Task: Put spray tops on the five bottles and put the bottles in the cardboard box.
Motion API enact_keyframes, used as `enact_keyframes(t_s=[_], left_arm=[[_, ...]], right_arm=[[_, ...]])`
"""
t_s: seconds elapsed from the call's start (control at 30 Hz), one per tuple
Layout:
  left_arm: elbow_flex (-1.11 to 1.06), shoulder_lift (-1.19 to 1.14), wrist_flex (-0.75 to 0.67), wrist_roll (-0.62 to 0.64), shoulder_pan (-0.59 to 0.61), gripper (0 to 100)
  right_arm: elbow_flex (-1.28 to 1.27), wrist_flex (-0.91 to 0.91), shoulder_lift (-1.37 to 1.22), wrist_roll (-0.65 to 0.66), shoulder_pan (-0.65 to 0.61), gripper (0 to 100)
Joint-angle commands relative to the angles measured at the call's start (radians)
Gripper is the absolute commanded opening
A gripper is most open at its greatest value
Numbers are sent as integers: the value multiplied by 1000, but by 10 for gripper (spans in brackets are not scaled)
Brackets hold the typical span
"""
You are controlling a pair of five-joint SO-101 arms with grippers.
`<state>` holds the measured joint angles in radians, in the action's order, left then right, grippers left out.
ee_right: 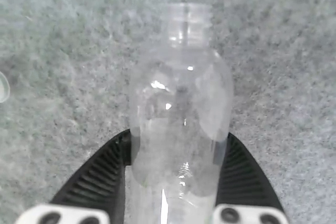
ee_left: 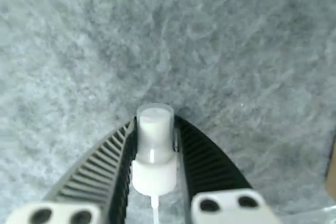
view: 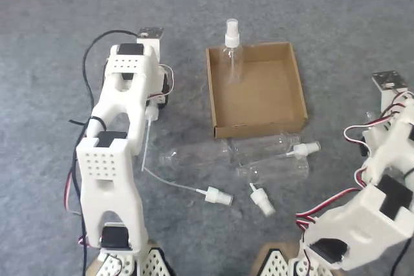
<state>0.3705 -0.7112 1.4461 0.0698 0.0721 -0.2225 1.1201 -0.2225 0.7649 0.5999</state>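
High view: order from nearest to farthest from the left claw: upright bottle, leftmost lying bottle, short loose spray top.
From the left claw:
1. Leftmost lying bottle, before the cardboard box.
2. Upright bottle, inside the box.
3. Short loose spray top, low in the view, centre-right.

L gripper point(ee_left: 155, 124) is clamped on a white spray top point(ee_left: 153, 153). Black ribbed fingers point(ee_left: 105, 166) sit one each side, pads touching it. The top's clear cap end pokes out past the fingertips. A thin white dip tube point(ee_left: 155, 211) runs back twd the wrist. Grey felt mat point(ee_left: 210, 40) below, w/ a brown sliver of cardboard box point(ee_left: 333, 174) at frame edge.
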Motion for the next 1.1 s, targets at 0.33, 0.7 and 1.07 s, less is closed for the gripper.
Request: enact_keyframes(t_s=[0.33,0.7,1.07], left_arm=[[-18,451,87,-51,-5,22],[-524,875,-141,-46,-15,22],[-1061,1224,-390,-44,-15,23]], right_arm=[[-14,10,77,12,4,135],[-14,12,76,9,-1,135],[-15,13,76,8,-25,219]])
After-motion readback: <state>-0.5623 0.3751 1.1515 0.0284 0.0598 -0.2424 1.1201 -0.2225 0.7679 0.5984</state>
